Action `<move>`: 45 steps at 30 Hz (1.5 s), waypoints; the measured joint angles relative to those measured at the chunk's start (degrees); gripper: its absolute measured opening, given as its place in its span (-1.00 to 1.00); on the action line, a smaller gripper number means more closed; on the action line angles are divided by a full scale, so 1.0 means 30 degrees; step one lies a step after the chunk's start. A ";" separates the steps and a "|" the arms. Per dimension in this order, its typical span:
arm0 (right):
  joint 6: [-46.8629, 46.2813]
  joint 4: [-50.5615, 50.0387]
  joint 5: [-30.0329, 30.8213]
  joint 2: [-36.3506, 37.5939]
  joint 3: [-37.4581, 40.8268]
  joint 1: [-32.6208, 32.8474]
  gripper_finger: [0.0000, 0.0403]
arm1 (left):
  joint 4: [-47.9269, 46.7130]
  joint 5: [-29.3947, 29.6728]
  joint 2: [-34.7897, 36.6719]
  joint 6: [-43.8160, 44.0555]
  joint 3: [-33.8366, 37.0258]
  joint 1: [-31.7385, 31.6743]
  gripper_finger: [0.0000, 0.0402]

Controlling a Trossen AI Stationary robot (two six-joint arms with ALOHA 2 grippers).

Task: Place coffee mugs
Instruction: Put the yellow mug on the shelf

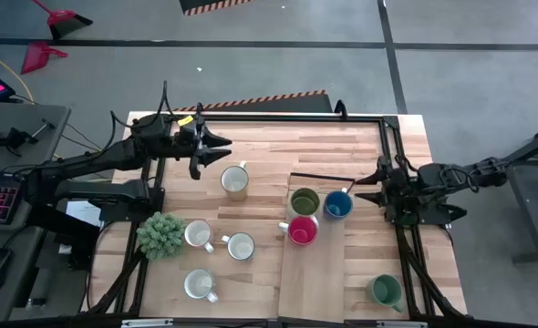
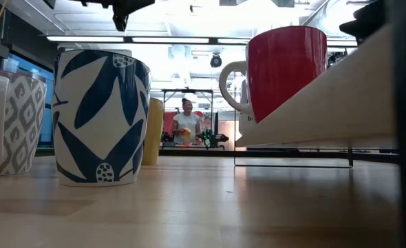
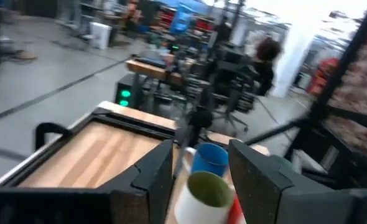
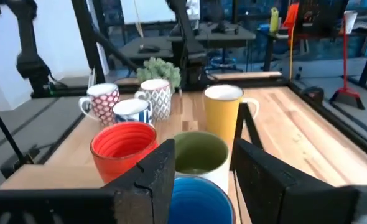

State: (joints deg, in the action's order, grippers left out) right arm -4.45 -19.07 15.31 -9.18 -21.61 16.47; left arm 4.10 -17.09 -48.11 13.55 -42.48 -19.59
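Olive green [image 1: 305,201], blue [image 1: 337,204] and red [image 1: 302,230] coffee mugs stand together on a raised wooden board [image 1: 319,273]. A teal green mug [image 1: 386,292] stands at the table's near right corner. A yellow mug [image 1: 235,180] and three pale mugs [image 1: 199,234] [image 1: 240,246] [image 1: 200,284] rest on the table. My left gripper [image 1: 222,150] hovers open and empty, high above the table's far left, pointing right. My right gripper [image 1: 360,187] is open just right of the blue mug [image 4: 193,199], whose rim shows low between its fingers.
A bushy green plant [image 1: 160,234] stands at the table's left edge beside the pale mugs. A black frame [image 1: 287,118] runs round the tabletop. Bare wood lies at the table's far middle [image 1: 287,146]. In the low view a person [image 2: 186,124] stands in the room beyond.
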 joint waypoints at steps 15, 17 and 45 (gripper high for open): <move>0.1086 0.4343 -0.3447 0.2735 0.2077 0.0000 -0.27 | -0.1952 -0.2642 0.0127 0.0265 -0.0004 0.0000 -0.27; 0.0861 0.5445 -0.2895 0.2742 0.2869 0.0007 -0.27 | -0.1931 -0.2620 0.0127 0.0265 -0.0007 0.0000 -0.27; -0.4077 0.4574 -0.2397 0.2713 0.2484 0.0000 -0.27 | -0.3899 0.5661 -0.1238 -0.0335 -0.0933 0.0056 -0.31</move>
State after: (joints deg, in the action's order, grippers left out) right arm -16.68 -5.35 8.12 -1.04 -14.15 16.47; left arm -7.60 -0.11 -51.82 12.55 -45.28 -19.43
